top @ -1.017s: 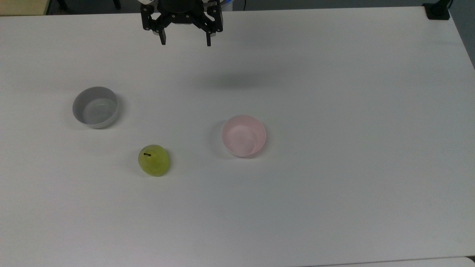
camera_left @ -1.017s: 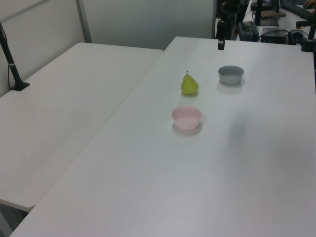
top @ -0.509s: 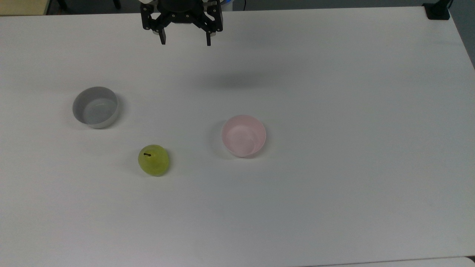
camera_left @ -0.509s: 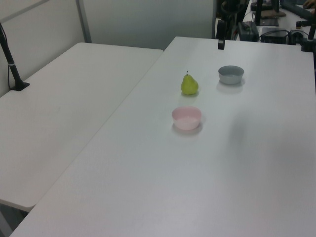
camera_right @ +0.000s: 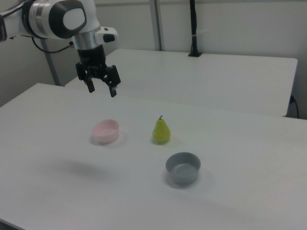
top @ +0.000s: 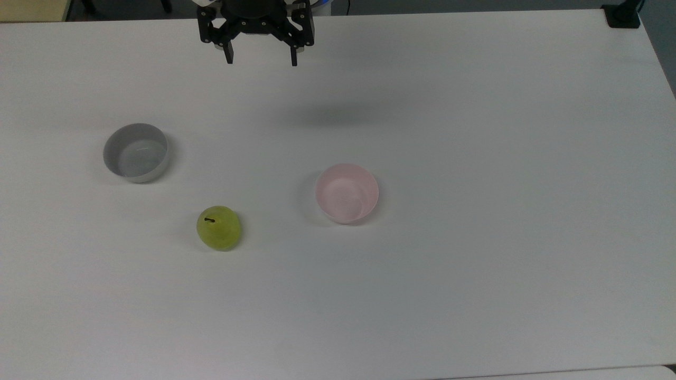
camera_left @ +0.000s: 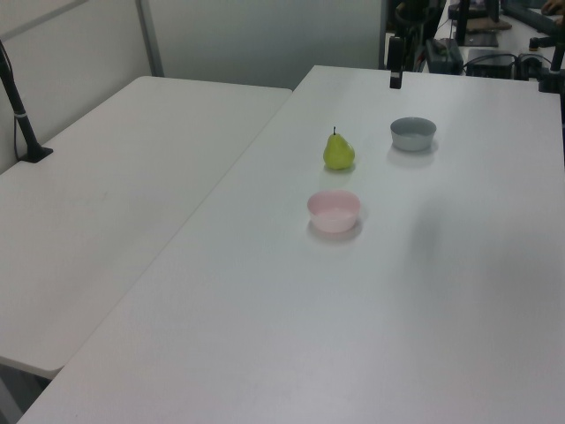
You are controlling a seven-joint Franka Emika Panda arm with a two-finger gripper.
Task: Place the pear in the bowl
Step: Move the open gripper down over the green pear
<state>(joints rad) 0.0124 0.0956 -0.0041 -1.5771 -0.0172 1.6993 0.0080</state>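
The pear [top: 218,228] stands upright on the table [top: 475,264], stem up, in the middle part of the surface and somewhat toward the top view's left edge and near edge. Nothing touches it. The bowl [top: 347,193], pale pink and empty, sits well apart from the pear toward the top view's right, near the table's centre. A grey bowl [top: 136,152], also empty, lies toward the top view's left edge, farther back than the pear.

Judgement: the task is not yet begun; the step in hand is the approach to the pear. To do it well, the gripper should travel above the fruit, centre on its broad lower body rather than the narrow neck, and descend with the fingers straddling it so the rounded fruit is not knocked over or rolled. The grey bowl is not the target and should be kept clear of.

The gripper [camera_right: 100,88] hangs high above the table near the far edge in the top view, well apart from all three objects. Its fingers [top: 228,55] point downward and stand spread wide with nothing between them. In the right view the arm [camera_right: 62,19] reaches in from the right view's upper left, wrist turned down.
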